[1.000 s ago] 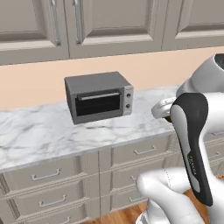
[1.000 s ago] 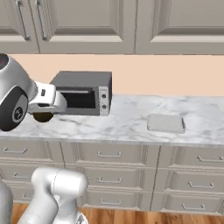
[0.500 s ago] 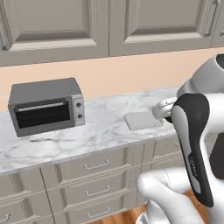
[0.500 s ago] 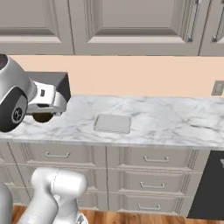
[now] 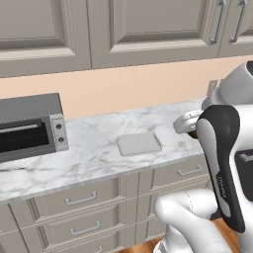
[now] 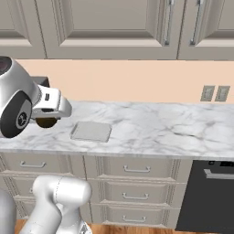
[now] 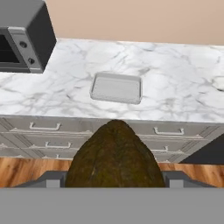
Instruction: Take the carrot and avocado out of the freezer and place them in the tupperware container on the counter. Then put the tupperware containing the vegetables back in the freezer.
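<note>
The robot's gripper is clamped wide around the avocado, a dark olive-brown rounded lump that bulges between the two small dark finger tips in the hand view. In the right base view the same brown lump peeks out beneath the white hand, held in the air in front of the table's front edge and to the left of the tupperware container. The white arm with dark joints is folded high, its hand pointing forward and down towards the table, a white-and-grey veined marble worktop over grey-beige drawers with metal handles.

The tupperware container, a shallow, square, pale grey-white plastic tray with low walls, lies flat on the marble beyond the held avocado, its floor bare. It also appears in the left base view and the right base view, near the table's front edge.

A boxy grey toaster oven with a dark glass door stands on the table well to the left of the tray; its corner with two knobs shows in the hand view. Grey panelled wall cabinets hang above the tray, and two wall sockets sit far to its right.
</note>
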